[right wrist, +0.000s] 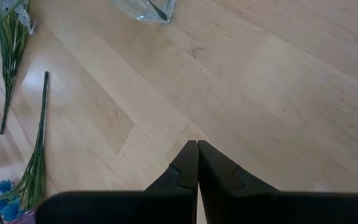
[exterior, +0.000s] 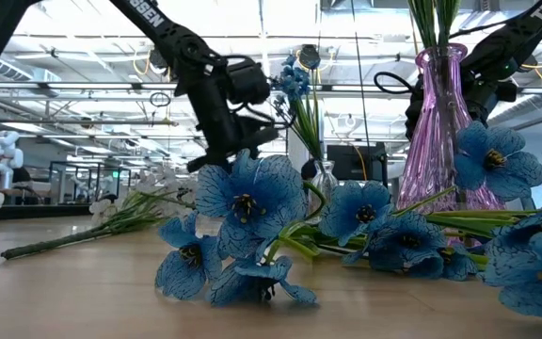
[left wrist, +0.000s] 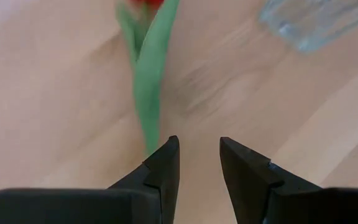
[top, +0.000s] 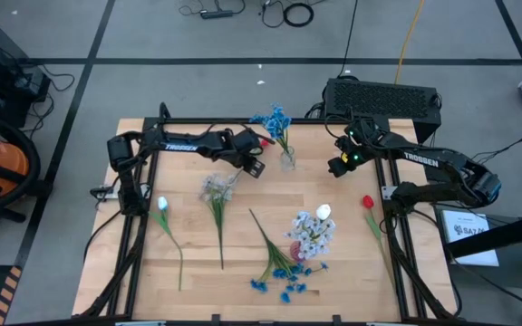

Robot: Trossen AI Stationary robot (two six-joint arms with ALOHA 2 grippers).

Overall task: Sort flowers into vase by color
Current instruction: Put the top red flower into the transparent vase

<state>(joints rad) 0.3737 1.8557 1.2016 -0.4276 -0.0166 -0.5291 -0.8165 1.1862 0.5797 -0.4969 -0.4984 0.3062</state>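
Observation:
A red tulip (left wrist: 146,74) lies on the table ahead of my left gripper (left wrist: 197,146), which is open with nothing between its fingers. The tulip's green stem runs on beneath one finger, outside the gap. Seen from above, my left gripper (top: 254,156) stands left of a clear vase (top: 286,161) that holds blue flowers (top: 275,119). My right gripper (right wrist: 197,146) (top: 338,166) is shut over bare wood, right of that vase. A pink vase (top: 302,244) holds lavender-white clusters and a white tulip (top: 323,213).
Loose flowers lie flat on the table: a white tulip (top: 163,205) at the left, a lavender-white spray (top: 216,188) near the middle, blue flowers (top: 288,276) by the near edge, and a second red tulip (top: 367,201) at the right. A black box (top: 383,98) stands behind the far edge.

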